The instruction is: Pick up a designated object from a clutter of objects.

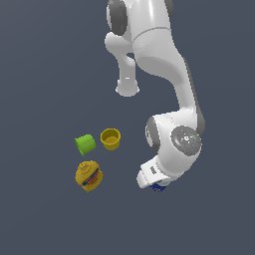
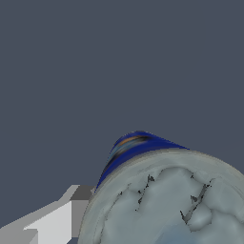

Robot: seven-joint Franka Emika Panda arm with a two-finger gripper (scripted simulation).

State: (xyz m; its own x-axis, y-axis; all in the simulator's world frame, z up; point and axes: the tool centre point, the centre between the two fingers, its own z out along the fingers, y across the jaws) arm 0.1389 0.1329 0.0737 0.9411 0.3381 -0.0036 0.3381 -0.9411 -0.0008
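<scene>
A: So, how much room is there around the arm's working end?

B: Plenty. In the exterior view the dark grey floor (image 1: 45, 214) lies bare toward the view's left and lower edges. The Panda arm (image 1: 174, 89) folds down from the top, and its wrist housing sits low on the exterior view's right, well apart from the other three items.

A: Where's the blue can?

B: Under that wrist. Only a sliver of the blue can (image 1: 159, 187) peeks out below the white housing. The wrist view shows it very close: a curved blue wall with an orange and white streak of label, and a pale, silvery top (image 2: 167, 200) with a raised rim and dark crack-like marks.

A: And the gripper?

B: One pale, blocky finger (image 2: 47, 224) shows just beside the can's rim. The other finger is out of sight, so I cannot tell whether the jaws are clamped on the can or standing apart.

A: The rest of the clutter?

B: A green cup (image 1: 85, 144) lies tipped on its side, just beside an upright yellow cup (image 1: 110, 138) with an open mouth. Near them, lower in the exterior view, sits a squat yellow bottle (image 1: 89, 176) with a red label, its surface lumpy.
</scene>
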